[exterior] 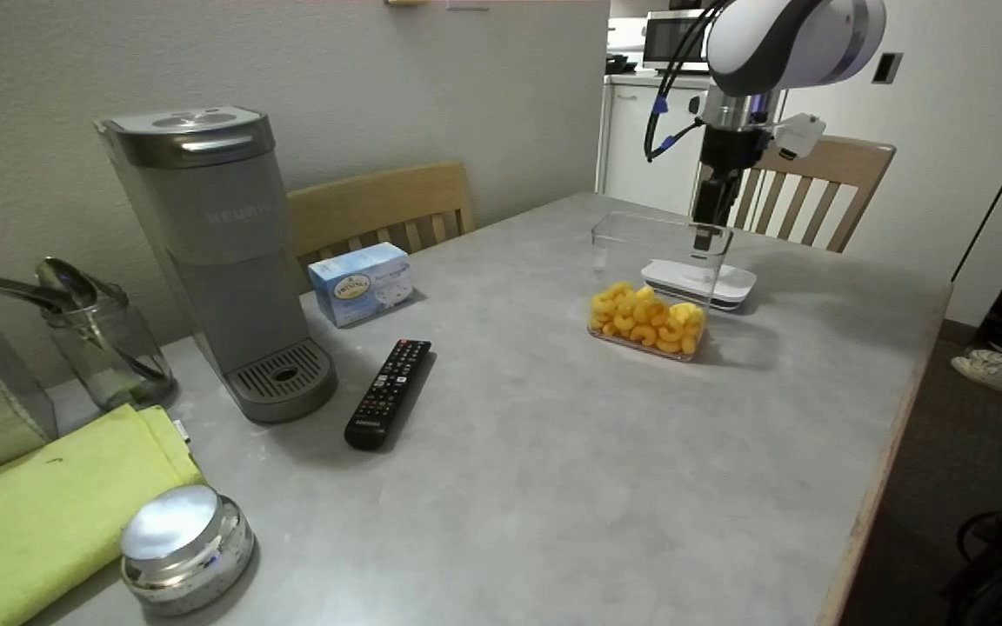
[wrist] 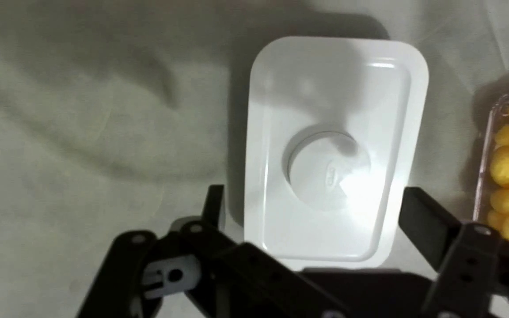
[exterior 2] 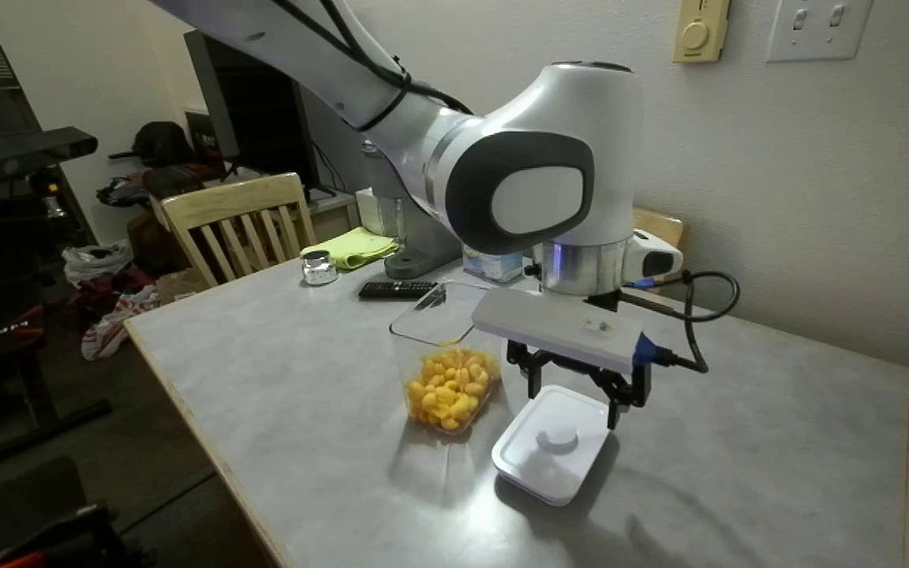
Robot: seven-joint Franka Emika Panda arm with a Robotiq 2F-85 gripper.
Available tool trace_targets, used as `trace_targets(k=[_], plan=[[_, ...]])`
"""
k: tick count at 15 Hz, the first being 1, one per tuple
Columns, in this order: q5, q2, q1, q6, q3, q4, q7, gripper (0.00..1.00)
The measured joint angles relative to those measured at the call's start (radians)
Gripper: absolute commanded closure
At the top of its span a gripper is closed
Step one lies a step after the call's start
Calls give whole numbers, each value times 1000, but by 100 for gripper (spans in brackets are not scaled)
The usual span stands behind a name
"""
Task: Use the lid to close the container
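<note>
Grey tabletop (exterior: 553, 469) nr pale wall (exterior 2: 778, 142) & slatted wooden chair (exterior 2: 230, 198), black fingers (wrist: 427, 225) spread wide over flat white rect plastic lid (wrist: 334, 154) lying just beside clear rect plastic box (exterior: 640, 252) w/ yellow pcs (exterior: 644, 319).

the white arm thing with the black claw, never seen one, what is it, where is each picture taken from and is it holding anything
That is a white and grey robot arm; the claw is its black two-fingered gripper. Two pictures are taken from outside the robot, from different places. The close-up is taken from its wrist, looking down.

On the grey table lies a flat white rectangular plastic lid. Beside it stands a clear rectangular plastic box, open at the top, with curled orange-yellow pieces inside. Elsewhere on the table are a long black remote control, a light blue cardboard box and a tall grey coffee maker.

Nothing is held: in the wrist view the black fingers stand apart, on either side of the lid.
</note>
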Motion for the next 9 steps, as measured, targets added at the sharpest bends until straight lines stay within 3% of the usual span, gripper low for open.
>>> trace_targets(k=[9], plan=[[2, 18, -10, -32, 29, 2, 7, 0]])
